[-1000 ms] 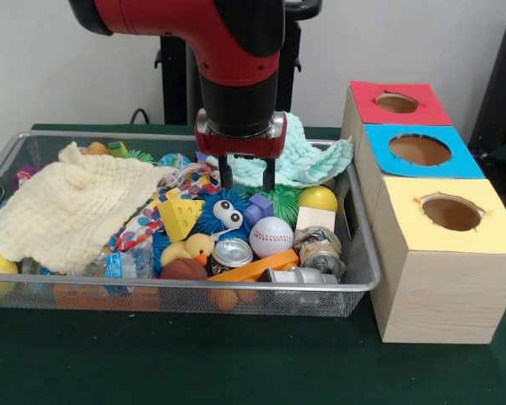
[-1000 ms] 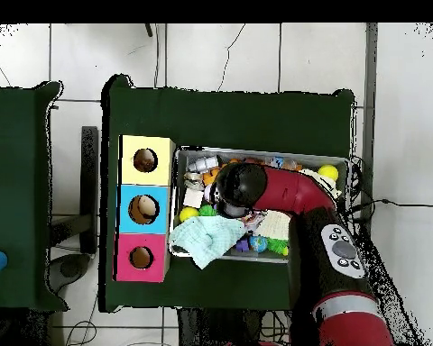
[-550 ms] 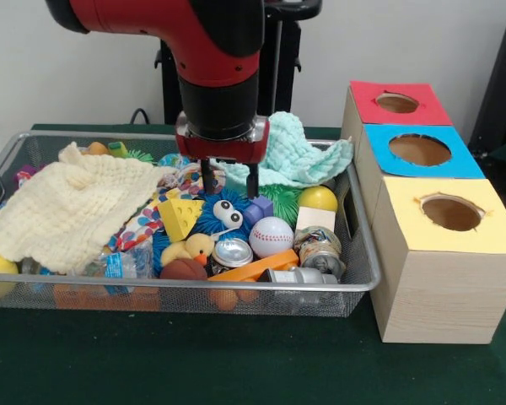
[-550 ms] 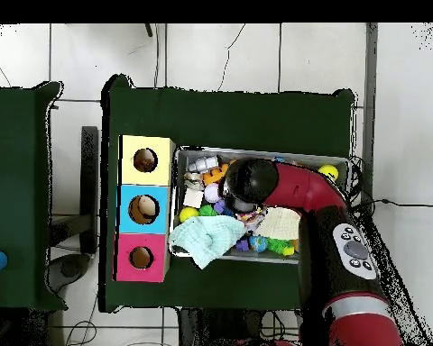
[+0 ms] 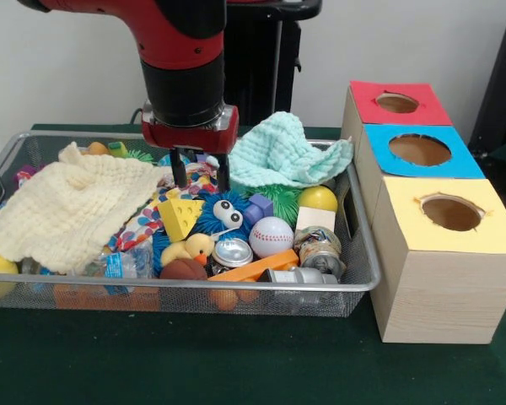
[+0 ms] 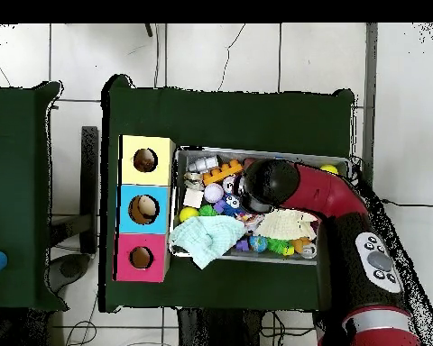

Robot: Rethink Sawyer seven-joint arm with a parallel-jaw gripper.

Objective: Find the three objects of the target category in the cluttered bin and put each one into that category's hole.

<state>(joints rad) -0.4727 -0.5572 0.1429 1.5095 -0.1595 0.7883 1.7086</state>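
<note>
The pincer [image 5: 201, 177] hangs open and empty over the packed bin [image 5: 358, 253] (nothing gripped), so closing here risks snagging the polka-dot cloth [image 5: 67, 211] instead of a target.

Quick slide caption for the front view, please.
Sawyer gripper, jaws open and empty, hovers above the yellow cheese wedge in the cluttered wire bin.

We can read no text, label, brand or number anywhere. The small blue label on the clear wrapper [image 5: 114, 264] in the wire bin [image 5: 364, 253] carries print too small for us to make out.
</note>
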